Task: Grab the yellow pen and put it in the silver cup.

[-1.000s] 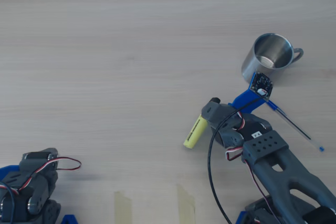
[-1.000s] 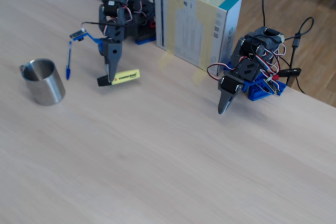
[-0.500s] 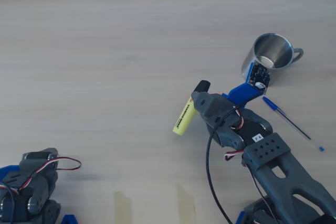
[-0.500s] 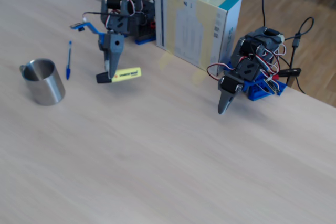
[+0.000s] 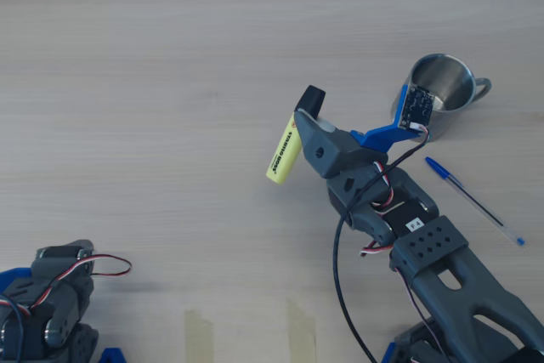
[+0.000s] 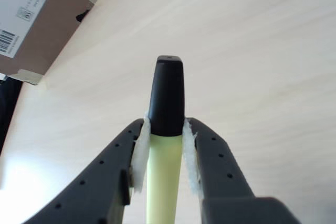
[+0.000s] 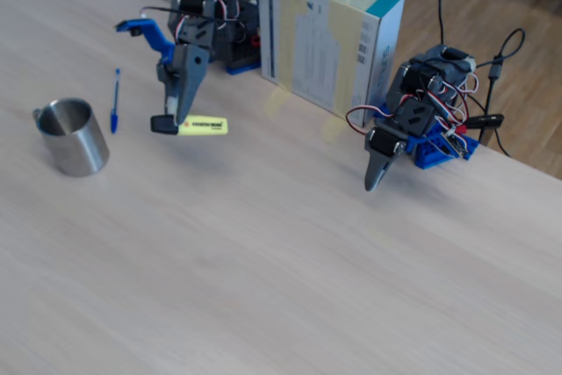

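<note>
Gripper (image 5: 304, 121) clamped on pen (image 5: 284, 150) just below its black cap, pads tight on both sides in wrist view (image 6: 166, 145). Vs 0.5 s ago: pen is higher off the table (image 7: 263, 243) and further from arm base. Cup (image 5: 437, 89) unmoved, upright, well apart to pen's right in overhead view; blue pen (image 5: 473, 201) lies where it was.

In the wrist view the yellow pen (image 6: 164, 166) runs off the bottom edge — its tail end is unseen; the cardboard box (image 6: 37, 17) is cropped at top left — its label print is unreadable
</note>
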You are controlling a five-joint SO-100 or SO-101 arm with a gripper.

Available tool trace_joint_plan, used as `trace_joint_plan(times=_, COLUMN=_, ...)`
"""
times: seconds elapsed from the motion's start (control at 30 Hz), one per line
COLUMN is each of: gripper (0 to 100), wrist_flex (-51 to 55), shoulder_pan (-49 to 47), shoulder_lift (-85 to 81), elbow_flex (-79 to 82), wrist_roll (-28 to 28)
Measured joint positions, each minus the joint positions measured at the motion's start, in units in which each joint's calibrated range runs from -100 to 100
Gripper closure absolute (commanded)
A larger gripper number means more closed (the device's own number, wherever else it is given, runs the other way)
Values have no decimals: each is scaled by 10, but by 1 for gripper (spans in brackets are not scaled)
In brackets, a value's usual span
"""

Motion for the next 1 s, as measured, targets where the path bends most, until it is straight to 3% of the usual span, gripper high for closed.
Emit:
trace_joint_plan(times=0.37, gripper=98, wrist_flex=-135, shoulder_pan=2, shoulder_lift=0, elbow_flex=0, wrist_roll=90)
trace_joint_plan(times=0.77, gripper=98, wrist_flex=-145, shoulder_pan=48, shoulder_lift=-31, elbow_flex=0, wrist_roll=237)
trace_joint_plan(times=1.0, gripper=98, wrist_flex=-168, shoulder_pan=89, shoulder_lift=-55, elbow_flex=0, wrist_roll=289)
